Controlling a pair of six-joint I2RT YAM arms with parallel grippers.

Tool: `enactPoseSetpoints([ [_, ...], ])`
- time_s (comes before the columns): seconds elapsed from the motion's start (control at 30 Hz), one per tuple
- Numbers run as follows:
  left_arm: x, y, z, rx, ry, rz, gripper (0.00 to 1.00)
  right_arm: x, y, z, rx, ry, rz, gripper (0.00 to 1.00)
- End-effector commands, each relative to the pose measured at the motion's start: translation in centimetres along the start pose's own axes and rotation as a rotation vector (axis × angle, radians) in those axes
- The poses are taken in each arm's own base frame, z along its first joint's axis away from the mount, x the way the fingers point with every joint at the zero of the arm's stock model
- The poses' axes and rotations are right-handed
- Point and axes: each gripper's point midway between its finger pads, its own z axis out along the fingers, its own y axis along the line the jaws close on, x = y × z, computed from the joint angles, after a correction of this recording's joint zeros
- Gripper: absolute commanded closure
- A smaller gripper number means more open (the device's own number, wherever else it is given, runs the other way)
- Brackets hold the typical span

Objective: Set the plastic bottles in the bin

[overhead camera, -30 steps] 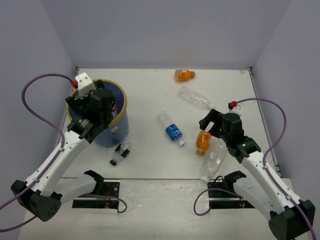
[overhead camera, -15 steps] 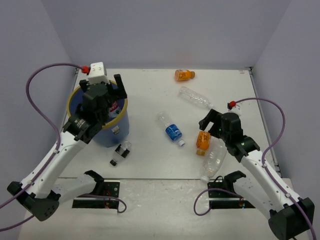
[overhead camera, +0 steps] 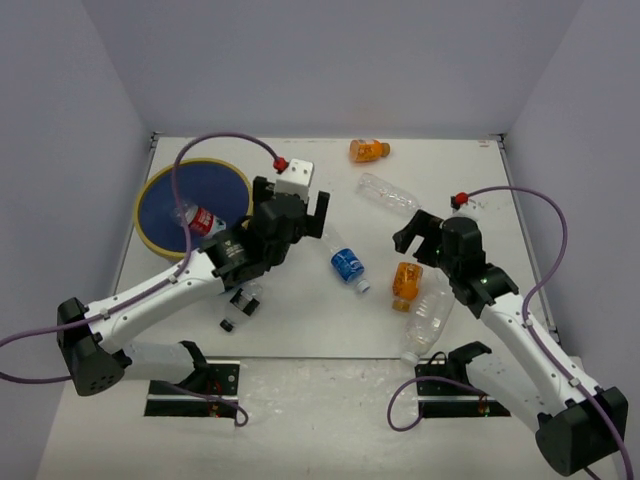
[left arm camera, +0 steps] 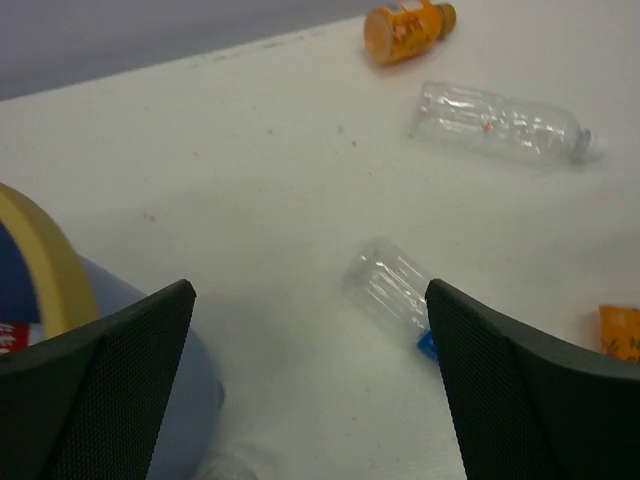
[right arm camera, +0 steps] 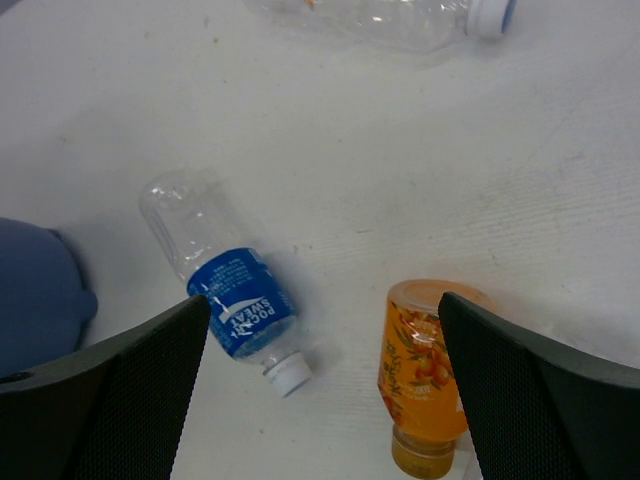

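Observation:
The bin (overhead camera: 152, 232), blue with a yellow rim, stands at the left with a red-labelled bottle (overhead camera: 203, 220) inside. My left gripper (overhead camera: 291, 205) hangs open and empty just right of the bin, over bare table (left arm camera: 310, 340). A blue-labelled clear bottle (overhead camera: 346, 263) (left arm camera: 388, 288) (right arm camera: 235, 295) lies in the middle. Beside it lies an orange bottle (overhead camera: 405, 282) (right arm camera: 425, 375). My right gripper (overhead camera: 412, 236) (right arm camera: 325, 350) is open above those two, holding nothing. A large clear bottle (overhead camera: 426, 320) lies by the orange one.
A plain clear bottle (overhead camera: 390, 194) (left arm camera: 500, 122) and a second orange bottle (overhead camera: 368, 150) (left arm camera: 405, 20) lie toward the back. A small dark-labelled bottle (overhead camera: 240, 306) lies in front of the bin. Grey walls close in the table on three sides.
My left arm has swung right from over the bin to the table's middle, uncovering the bin and the red-labelled bottle in it. The right gripper shifted only slightly.

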Motion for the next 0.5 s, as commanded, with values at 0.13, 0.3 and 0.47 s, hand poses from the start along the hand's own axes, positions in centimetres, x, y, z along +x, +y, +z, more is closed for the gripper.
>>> enactPoseSetpoints([
  [0.13, 13.7, -3.3, -3.0, 0.047, 0.261, 0.031, 0.0, -5.1, 4.0, -0.7, -0.128, -0.144, -0.062, 0.01],
  [0.3, 21.0, -0.1, -6.0, -0.083, 0.461, 0.065, 0.0, -4.2, 3.9, 0.3, -0.139, -0.118, -0.07, 0.01],
  [0.47, 25.2, 3.6, -8.5, -0.274, 0.565, 0.114, 0.0, -3.8, 3.8, 0.9, -0.134, -0.102, -0.078, 0.01],
])
